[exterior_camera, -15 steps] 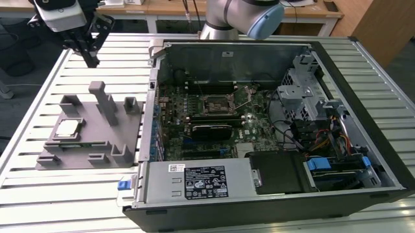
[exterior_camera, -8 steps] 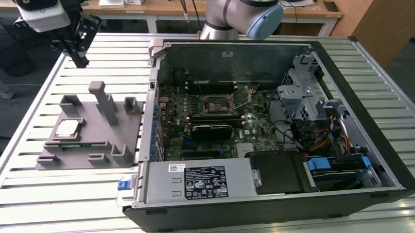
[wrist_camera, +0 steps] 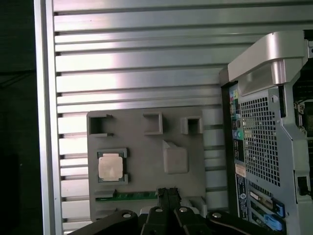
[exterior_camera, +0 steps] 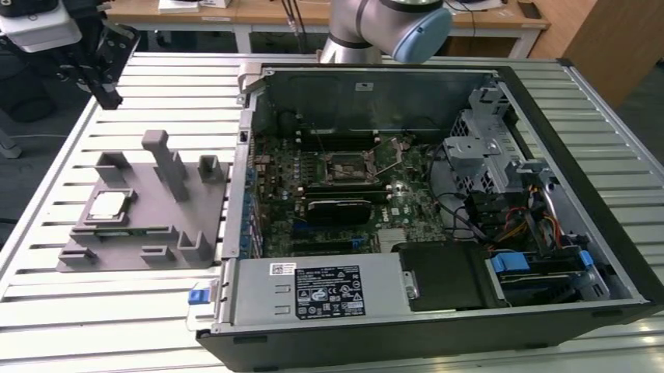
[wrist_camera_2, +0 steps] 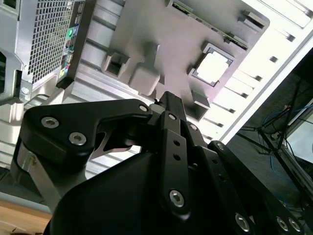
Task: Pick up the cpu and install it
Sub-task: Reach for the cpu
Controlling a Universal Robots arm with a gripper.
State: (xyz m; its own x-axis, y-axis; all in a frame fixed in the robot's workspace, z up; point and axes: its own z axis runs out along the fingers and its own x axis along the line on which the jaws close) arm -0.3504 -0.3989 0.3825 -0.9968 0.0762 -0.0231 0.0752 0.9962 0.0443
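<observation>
slatted metal table (exterior_camera: pixel 155 326), wooden desks (exterior_camera: pixel 140 9) behind.
gripper (exterior_camera: pixel 107 97) pinched closed, empty, near grey tray (exterior_camera: pixel 145 250) holding cpu (exterior_camera: pixel 107 206).

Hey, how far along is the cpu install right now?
Done: nothing yet. The cpu lies in its recess on the grey tray, untouched. In hand: the gripper hangs near the tray, apart from the cpu. Left: both the pick-up and the install; the socket inside the open computer case looks empty.
</observation>
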